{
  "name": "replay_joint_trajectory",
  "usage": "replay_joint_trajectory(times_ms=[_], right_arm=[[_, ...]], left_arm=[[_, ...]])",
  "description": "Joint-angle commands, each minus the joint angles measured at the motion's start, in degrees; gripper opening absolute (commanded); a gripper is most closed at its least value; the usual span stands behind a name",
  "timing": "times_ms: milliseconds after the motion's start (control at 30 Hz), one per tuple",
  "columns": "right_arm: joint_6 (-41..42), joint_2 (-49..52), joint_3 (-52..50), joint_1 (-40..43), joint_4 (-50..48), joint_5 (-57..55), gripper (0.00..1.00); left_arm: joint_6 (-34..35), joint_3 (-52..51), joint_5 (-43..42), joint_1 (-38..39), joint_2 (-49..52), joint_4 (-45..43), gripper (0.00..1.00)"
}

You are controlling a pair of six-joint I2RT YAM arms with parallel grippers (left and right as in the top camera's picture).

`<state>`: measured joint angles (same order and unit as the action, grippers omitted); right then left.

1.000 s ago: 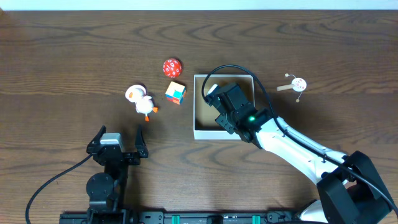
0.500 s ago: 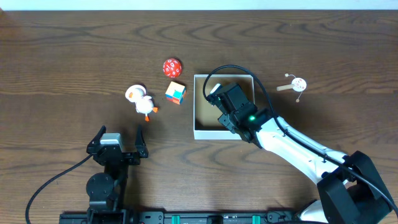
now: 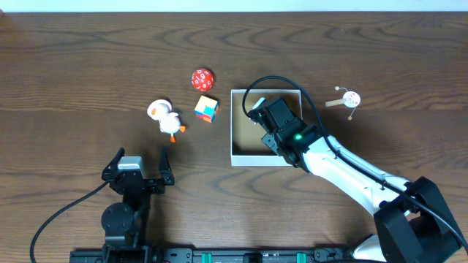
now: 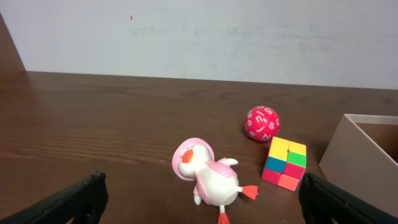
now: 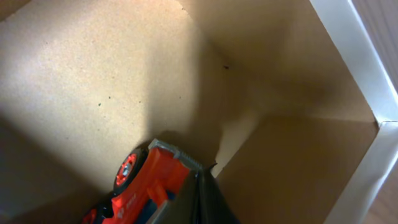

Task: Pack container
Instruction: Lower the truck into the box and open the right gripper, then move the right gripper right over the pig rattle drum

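The container [image 3: 233, 131], a shallow white-walled box with a tan inside, sits at the table's centre right. My right gripper [image 3: 260, 117] reaches down into it. In the right wrist view the right gripper [image 5: 200, 183] is shut on nothing, beside a red toy car [image 5: 146, 183], which lies on the container's cardboard floor [image 5: 93, 74], near a corner. My left gripper [image 3: 139, 162] rests open near the front edge, with nothing between its fingers [image 4: 81, 196]. It faces the toys, and the container's corner [image 4: 364, 149] shows at its right.
Left of the container lie a white and pink duck [image 3: 167, 117] [image 4: 208, 177], a multicoloured cube [image 3: 206, 109] [image 4: 284, 163] and a red ball with white marks [image 3: 202, 78] [image 4: 261, 122]. A small white round toy on a stick [image 3: 348, 98] lies to the container's right.
The container has slid slightly right and toward the front with the right gripper inside it. The left arm and the loose toys have not moved.
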<state>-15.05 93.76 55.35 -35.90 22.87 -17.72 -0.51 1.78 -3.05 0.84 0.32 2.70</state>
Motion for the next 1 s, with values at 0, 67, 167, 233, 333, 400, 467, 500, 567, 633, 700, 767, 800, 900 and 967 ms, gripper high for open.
replay_joint_trajectory(times_ms=[0, 67, 167, 233, 333, 400, 467, 500, 567, 633, 700, 767, 800, 900, 967], right_arm=[[0.4, -0.2, 1.6, 0.3, 0.1, -1.6, 0.11], [2.3, -0.9, 2.5, 0.3, 0.3, -1.6, 0.17], [7.0, -2.9, 4.5, 0.3, 1.3, -1.6, 0.21], [10.0, -4.8, 6.4, 0.3, 2.7, -1.6, 0.22], [13.1, -8.1, 9.2, 0.7, 6.1, -1.6, 0.33], [15.8, -10.5, 10.8, 1.6, 8.2, -1.9, 0.42], [18.8, -13.3, 12.2, 3.1, 10.3, -1.8, 0.65], [20.3, -14.5, 12.7, 3.9, 11.2, -1.8, 0.76], [22.4, -17.4, 13.4, 6.2, 13.1, -1.8, 0.86], [22.5, -20.5, 13.4, 8.8, 14.8, -1.8, 0.96], [22.5, -23.0, 13.4, 11.3, 16.0, -1.8, 0.99], [22.5, -25.3, 13.4, 13.3, 16.5, -1.8, 0.99], [22.5, -26.2, 13.4, 14.0, 16.7, -1.8, 0.99], [22.5, -28.3, 13.4, 15.7, 18.9, -1.6, 0.99], [22.6, -28.4, 13.4, 17.2, 19.4, -2.1, 0.99]], left_arm=[[-1.0, -1.6, 0.0, -0.3, -0.1, 0.9, 0.98], [-1.0, -1.6, 0.0, -0.3, -0.1, 0.9, 0.98], [-1.0, -1.6, 0.0, -0.3, -0.1, 0.9, 0.98], [-1.0, -1.6, 0.0, -0.3, -0.1, 0.9, 0.98], [-1.0, -1.6, 0.0, -0.3, -0.1, 0.9, 0.98], [-1.0, -1.6, 0.0, -0.3, -0.1, 0.9, 0.98], [-1.0, -1.6, 0.0, -0.3, -0.1, 0.9, 0.98], [-1.0, -1.6, 0.0, -0.3, -0.1, 0.9, 0.98], [-1.0, -1.6, 0.0, -0.3, -0.1, 0.9, 0.98], [-1.0, -1.6, 0.0, -0.3, -0.1, 0.9, 0.98], [-1.0, -1.6, 0.0, -0.3, -0.1, 0.9, 0.98], [-1.0, -1.6, 0.0, -0.3, -0.1, 0.9, 0.98], [-1.0, -1.6, 0.0, -0.3, -0.1, 0.9, 0.98], [-1.0, -1.6, 0.0, -0.3, -0.1, 0.9, 0.98], [-1.0, -1.6, 0.0, -0.3, -0.1, 0.9, 0.98]])
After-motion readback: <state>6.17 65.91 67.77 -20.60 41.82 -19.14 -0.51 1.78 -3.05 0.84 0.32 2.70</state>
